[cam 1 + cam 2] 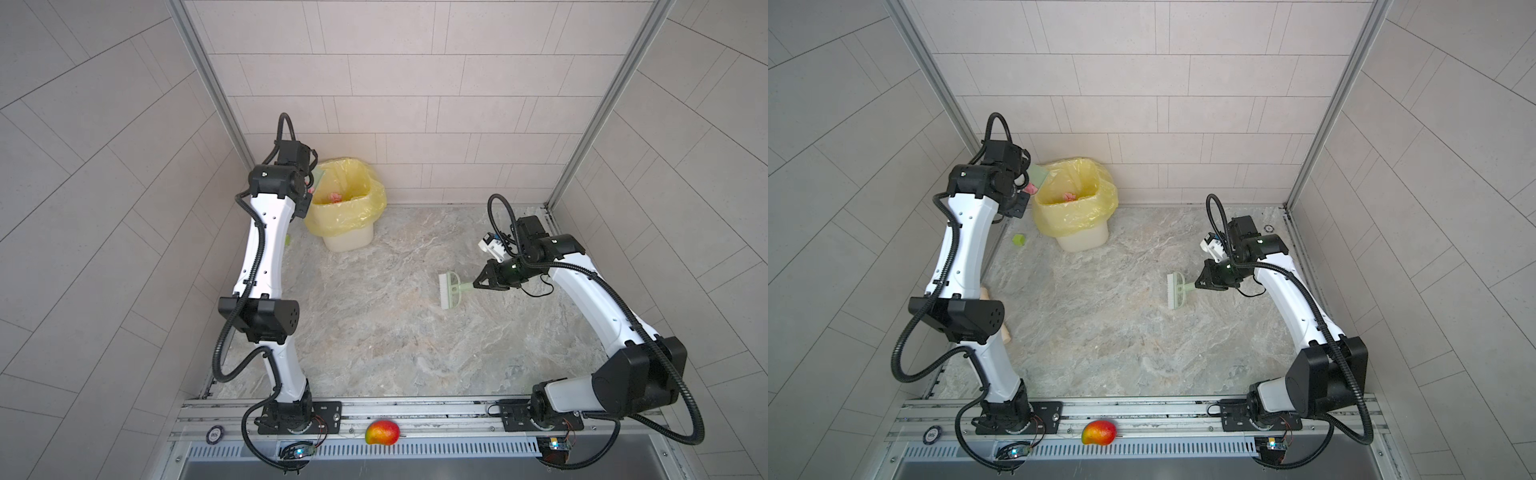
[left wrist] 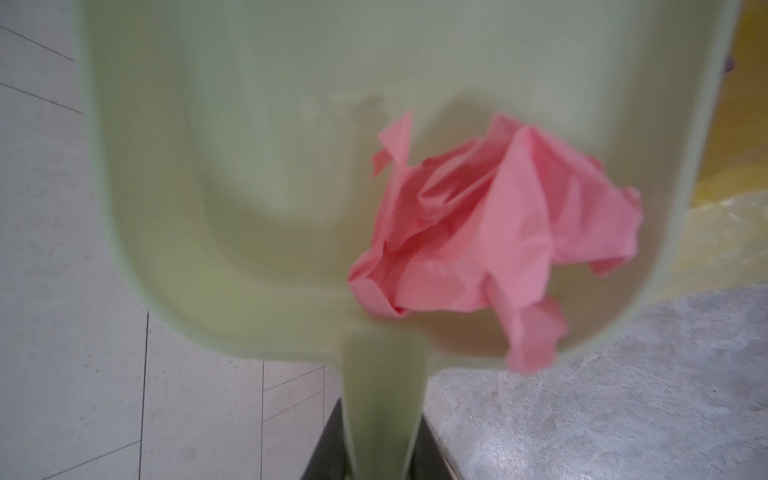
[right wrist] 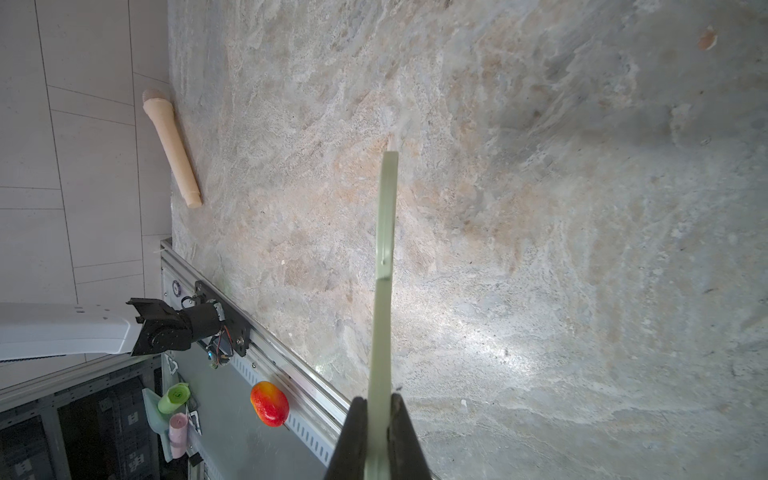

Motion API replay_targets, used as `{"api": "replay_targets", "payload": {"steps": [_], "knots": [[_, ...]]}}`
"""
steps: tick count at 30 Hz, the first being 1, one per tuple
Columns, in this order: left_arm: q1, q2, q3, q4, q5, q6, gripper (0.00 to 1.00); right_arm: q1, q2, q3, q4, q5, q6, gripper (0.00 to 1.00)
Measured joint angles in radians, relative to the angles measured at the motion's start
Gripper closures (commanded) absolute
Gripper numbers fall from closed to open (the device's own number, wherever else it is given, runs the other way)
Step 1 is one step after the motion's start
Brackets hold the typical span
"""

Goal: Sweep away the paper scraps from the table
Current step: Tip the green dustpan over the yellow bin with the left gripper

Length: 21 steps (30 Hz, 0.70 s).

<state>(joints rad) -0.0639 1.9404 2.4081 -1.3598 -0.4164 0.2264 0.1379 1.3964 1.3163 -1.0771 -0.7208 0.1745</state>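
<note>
**Step in hand:** emptying the dustpan into the bin at the far left. The left gripper is clamped on the dustpan handle. The right gripper is clamped on the handle of the brush, at the right of the table. We cannot tell whether the bristles touch the surface.

**Contents:** the pan holds one pink paper wad, lodged at the handle end, with one corner overhanging the rear wall. The yellow-lined bin holds pink paper scraps. We find none on the visible table in both top views.

**Next move, in our judgement:** tilt the pan lip-down over the bin opening until the wad slides out. The overhanging corner could spill it outside the bin.
</note>
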Motion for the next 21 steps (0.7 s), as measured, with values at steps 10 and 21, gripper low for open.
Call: {"api": "replay_targets", "payload": {"steps": [10,21], "knots": [[-0.026,0.099,0.027,0.044,-0.165,0.123,1.0,0.0,0.003,0.029,-0.037,0.002,-0.006,1.0],[-0.109,0.1,-0.036,0.244,-0.375,0.373,1.0,0.0,0.012,0.041,-0.047,0.003,-0.005,1.0]]}}
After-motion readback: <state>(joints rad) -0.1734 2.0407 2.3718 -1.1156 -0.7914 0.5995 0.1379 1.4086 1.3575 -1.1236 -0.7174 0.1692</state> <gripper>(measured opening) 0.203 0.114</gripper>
